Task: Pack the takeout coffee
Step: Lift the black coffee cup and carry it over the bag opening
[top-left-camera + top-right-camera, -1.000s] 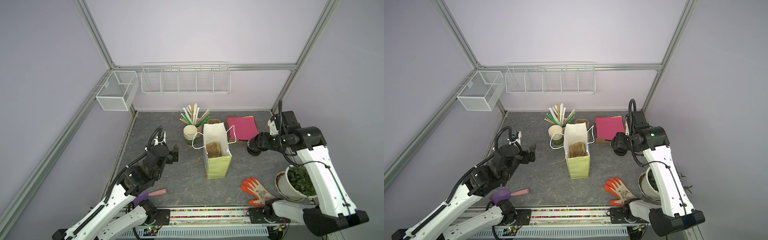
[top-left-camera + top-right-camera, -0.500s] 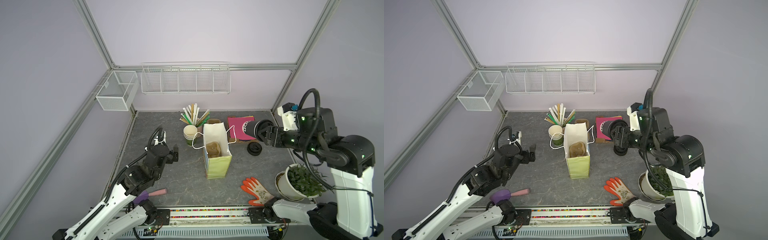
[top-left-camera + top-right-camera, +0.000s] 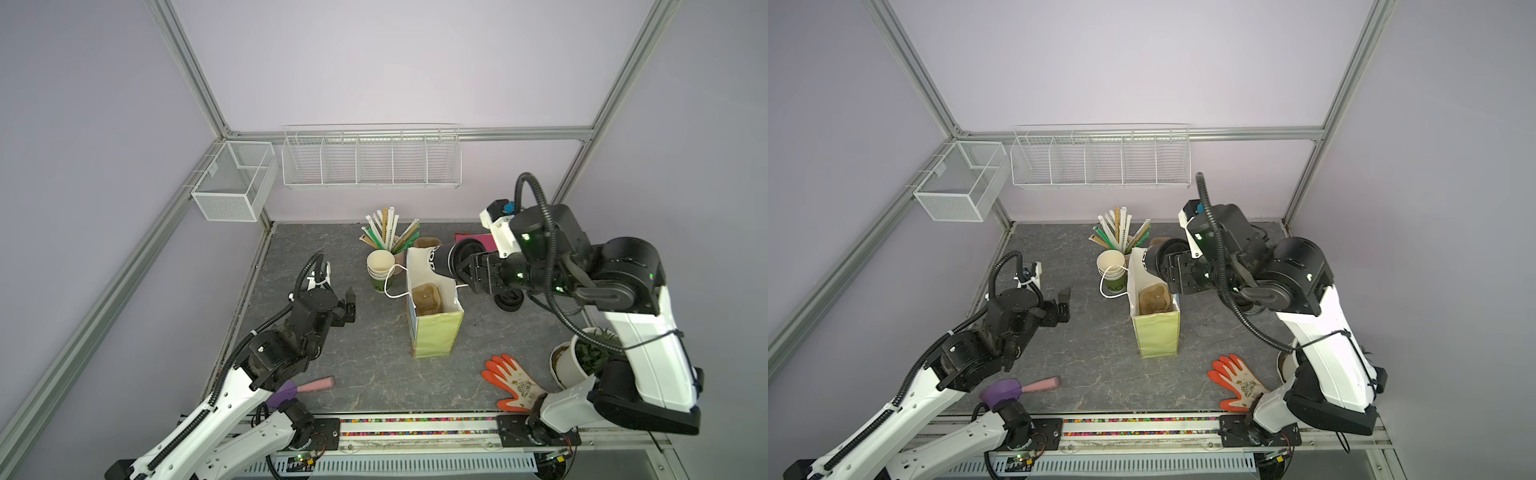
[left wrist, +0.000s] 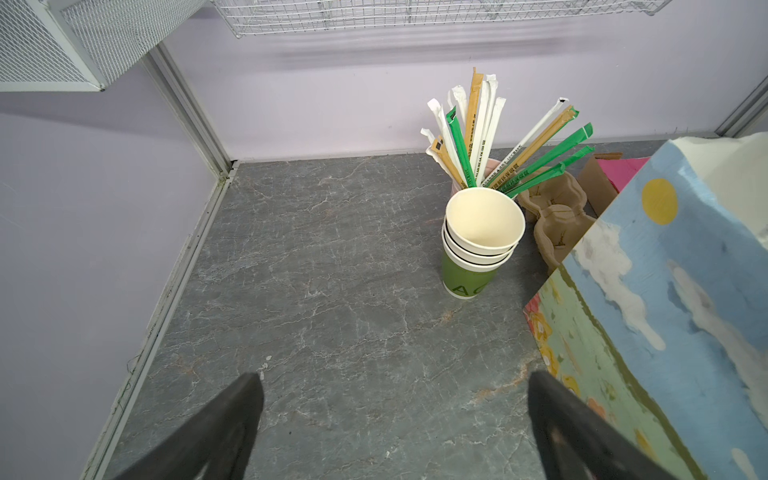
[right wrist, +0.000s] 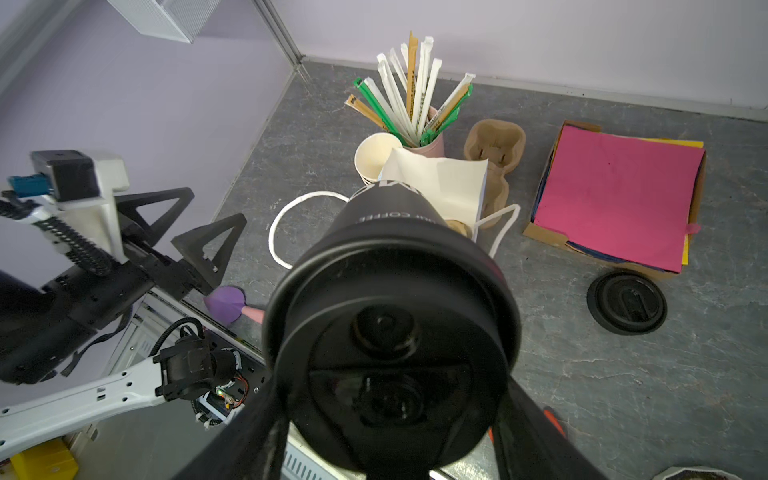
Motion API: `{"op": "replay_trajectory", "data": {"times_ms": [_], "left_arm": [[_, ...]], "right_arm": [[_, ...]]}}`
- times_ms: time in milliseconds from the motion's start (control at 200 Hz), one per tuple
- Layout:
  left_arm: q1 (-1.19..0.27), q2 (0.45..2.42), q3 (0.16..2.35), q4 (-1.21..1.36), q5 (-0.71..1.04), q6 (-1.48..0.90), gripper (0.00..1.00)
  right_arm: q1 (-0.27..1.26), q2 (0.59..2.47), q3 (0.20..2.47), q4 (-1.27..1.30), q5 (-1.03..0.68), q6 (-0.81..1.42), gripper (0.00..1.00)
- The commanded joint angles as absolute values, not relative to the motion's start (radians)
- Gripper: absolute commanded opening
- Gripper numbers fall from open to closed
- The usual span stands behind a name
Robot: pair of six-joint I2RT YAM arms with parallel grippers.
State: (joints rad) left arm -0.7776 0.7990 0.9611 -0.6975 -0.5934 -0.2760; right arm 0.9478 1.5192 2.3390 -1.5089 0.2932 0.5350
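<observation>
right wrist view — right end effector [image 5: 395, 395] clamps black cup [image 5: 390, 232] lettered "coffee"; left end effector [image 5: 218, 203] gapes.

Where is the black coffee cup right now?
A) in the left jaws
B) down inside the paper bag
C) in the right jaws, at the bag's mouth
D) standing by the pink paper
C: the right jaws grip the black coffee cup sideways at the rim of the paper bag.

We find the coffee cup [image 3: 440, 259] above the bag's [image 3: 434, 332] one o'clock corner; cup stack [image 3: 380, 270] at ten, lid [image 5: 626, 302] at three, glove [image 3: 513, 382] at four.
</observation>
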Motion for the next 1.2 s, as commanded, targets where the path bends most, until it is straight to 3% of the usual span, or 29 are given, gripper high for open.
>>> {"op": "replay_trajectory", "data": {"times_ms": [0, 425, 1195], "left_arm": [[-0.772, 0.795, 0.966, -0.719, -0.588, -0.271, 0.99], [-0.772, 0.789, 0.964, -0.723, -0.574, -0.273, 0.99], [-0.770, 0.806, 0.966, -0.727, -0.555, -0.273, 0.99]], "right_arm": [[0.978, 1.609, 2.368, -1.584, 0.344, 0.587, 0.61], [0.977, 1.853, 2.458, -1.775, 0.349, 0.582, 0.62], [0.884, 1.823, 2.226, -1.775, 0.200, 0.665, 0.60]]}}
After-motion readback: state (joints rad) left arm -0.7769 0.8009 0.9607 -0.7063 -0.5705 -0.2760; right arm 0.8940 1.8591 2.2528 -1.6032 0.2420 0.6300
